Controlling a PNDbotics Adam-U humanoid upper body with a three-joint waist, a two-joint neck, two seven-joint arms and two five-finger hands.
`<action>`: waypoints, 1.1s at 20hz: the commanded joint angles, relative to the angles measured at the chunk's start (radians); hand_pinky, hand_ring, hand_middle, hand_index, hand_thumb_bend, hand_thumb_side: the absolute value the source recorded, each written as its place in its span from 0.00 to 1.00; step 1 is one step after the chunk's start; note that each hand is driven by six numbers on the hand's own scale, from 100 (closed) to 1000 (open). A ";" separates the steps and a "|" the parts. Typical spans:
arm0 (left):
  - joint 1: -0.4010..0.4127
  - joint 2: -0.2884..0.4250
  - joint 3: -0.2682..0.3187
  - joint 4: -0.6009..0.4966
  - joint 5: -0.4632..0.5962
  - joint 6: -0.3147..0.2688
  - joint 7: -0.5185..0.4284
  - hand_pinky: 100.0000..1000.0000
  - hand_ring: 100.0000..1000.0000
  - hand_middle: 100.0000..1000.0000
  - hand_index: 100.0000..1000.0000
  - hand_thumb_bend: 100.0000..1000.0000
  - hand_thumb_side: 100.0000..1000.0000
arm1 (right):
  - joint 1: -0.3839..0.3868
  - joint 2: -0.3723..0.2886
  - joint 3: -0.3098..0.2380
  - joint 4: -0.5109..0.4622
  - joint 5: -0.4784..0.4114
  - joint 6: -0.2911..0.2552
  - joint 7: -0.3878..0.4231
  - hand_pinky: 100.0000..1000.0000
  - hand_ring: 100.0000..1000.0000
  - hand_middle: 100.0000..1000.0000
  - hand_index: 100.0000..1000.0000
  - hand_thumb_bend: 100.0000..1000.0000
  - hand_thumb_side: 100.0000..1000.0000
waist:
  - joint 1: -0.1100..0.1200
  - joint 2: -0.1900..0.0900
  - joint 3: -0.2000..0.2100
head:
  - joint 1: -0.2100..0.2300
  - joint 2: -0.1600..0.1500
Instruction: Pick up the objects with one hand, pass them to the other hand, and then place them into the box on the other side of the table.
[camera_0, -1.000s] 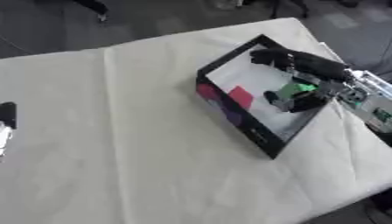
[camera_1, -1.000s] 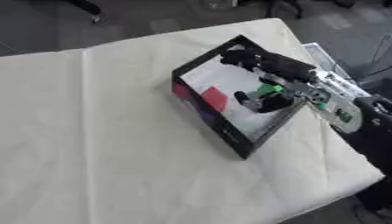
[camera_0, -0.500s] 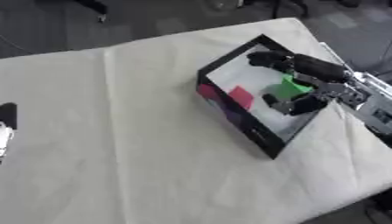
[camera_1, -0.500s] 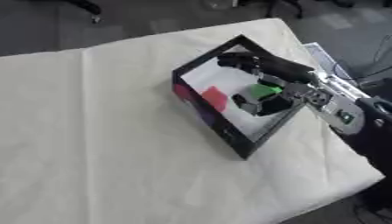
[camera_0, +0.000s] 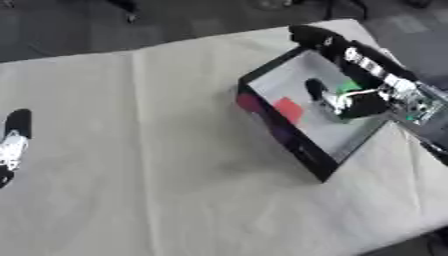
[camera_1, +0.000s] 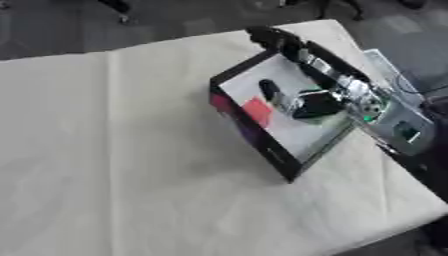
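Observation:
A black-walled box (camera_0: 282, 132) with a pale floor stands askew at the right of the table. A flat red object (camera_0: 287, 109) lies inside it near the front wall. My right hand (camera_0: 367, 102) is over the box, its fingers (camera_0: 308, 36) stretched out toward the far corner and its thumb (camera_0: 316, 91) held apart. A small green object (camera_0: 350, 86) shows just under the hand, between thumb and fingers; whether it touches the box floor I cannot tell. My left hand (camera_0: 12, 142) rests open at the left edge, holding nothing.
A pale cloth covers the table (camera_0: 149, 165). A flat grey-white thing (camera_1: 401, 127) lies right of the box at the table's right edge. Dark floor (camera_0: 79, 25) lies beyond the far edge.
The right hand's fingers, already open before, have risen higher above the box. The green object now sits beneath the hand. The left hand has not moved.

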 joint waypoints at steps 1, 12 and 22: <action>-0.001 0.057 0.038 -0.018 -0.002 0.023 0.015 0.82 0.73 0.63 0.78 0.31 0.40 | -0.022 -0.019 -0.017 -0.022 -0.150 0.008 0.117 1.00 0.99 1.00 1.00 0.00 0.41 | 0.009 -0.038 0.005 | 0.069 0.009; 0.037 0.302 0.197 0.029 0.110 0.197 0.006 0.84 0.75 0.65 0.80 0.33 0.42 | -0.045 0.042 -0.034 -0.023 -0.260 0.093 0.275 1.00 1.00 1.00 1.00 0.00 0.41 | 0.008 -0.038 0.039 | 0.190 0.035; -0.055 0.432 0.229 0.237 0.373 0.325 -0.214 0.87 0.78 0.68 0.81 0.46 0.35 | -0.043 0.055 -0.021 -0.023 -0.257 0.093 0.249 1.00 1.00 1.00 1.00 0.00 0.42 | 0.001 -0.034 0.049 | 0.227 0.042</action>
